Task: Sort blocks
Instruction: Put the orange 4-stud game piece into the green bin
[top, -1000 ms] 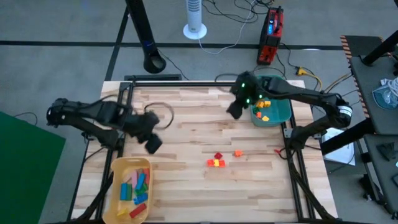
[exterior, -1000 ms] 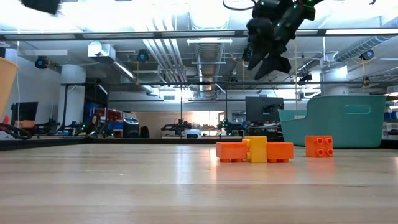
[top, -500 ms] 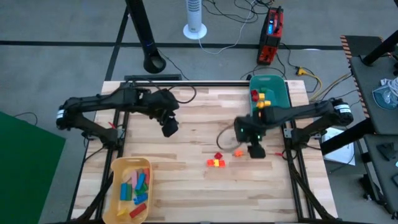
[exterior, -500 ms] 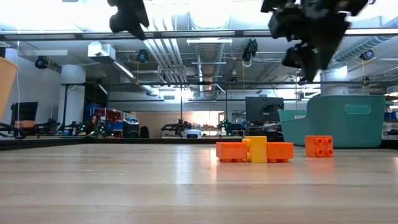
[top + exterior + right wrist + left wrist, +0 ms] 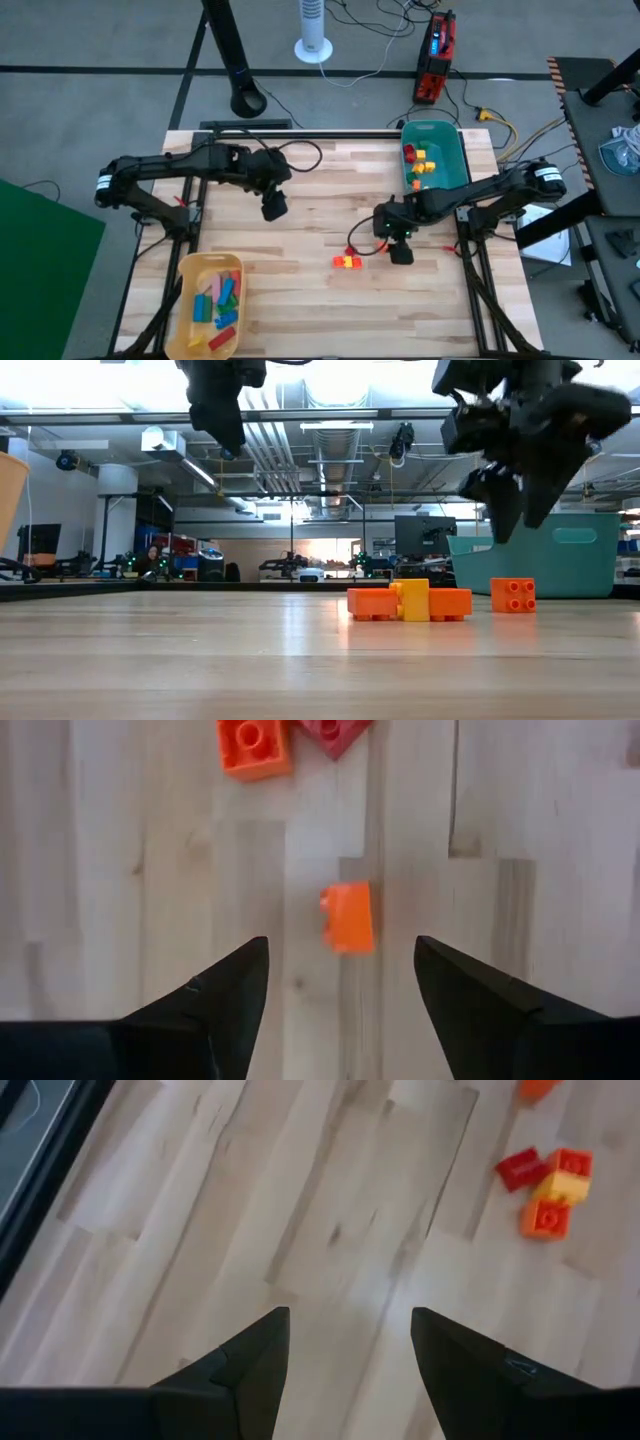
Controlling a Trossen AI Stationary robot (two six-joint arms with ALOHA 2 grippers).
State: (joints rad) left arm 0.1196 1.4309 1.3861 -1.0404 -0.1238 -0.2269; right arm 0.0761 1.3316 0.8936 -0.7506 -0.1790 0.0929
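Note:
Several small blocks lie on the wooden table: a lone orange block (image 5: 347, 917) (image 5: 512, 594), and to its left a red block (image 5: 351, 250) beside a joined orange and yellow piece (image 5: 347, 262) (image 5: 410, 602). My right gripper (image 5: 340, 960) (image 5: 518, 525) is open and points down just above the lone orange block, touching nothing. My left gripper (image 5: 272, 207) (image 5: 350, 1325) is open and empty, high over the table's left middle, with the block group (image 5: 545, 1180) ahead of it.
A teal bin (image 5: 460, 150) holding red, yellow and orange blocks stands at the far right. A yellow tray (image 5: 185, 275) with blue, green, pink and red blocks stands at the near left. Bare wood lies between the two arms.
My right gripper has gone from beside the teal bin toward the near edge and down, and now hangs over the lone orange block. My left gripper has gone from near the yellow tray toward the far edge and a little to the right. No block has moved.

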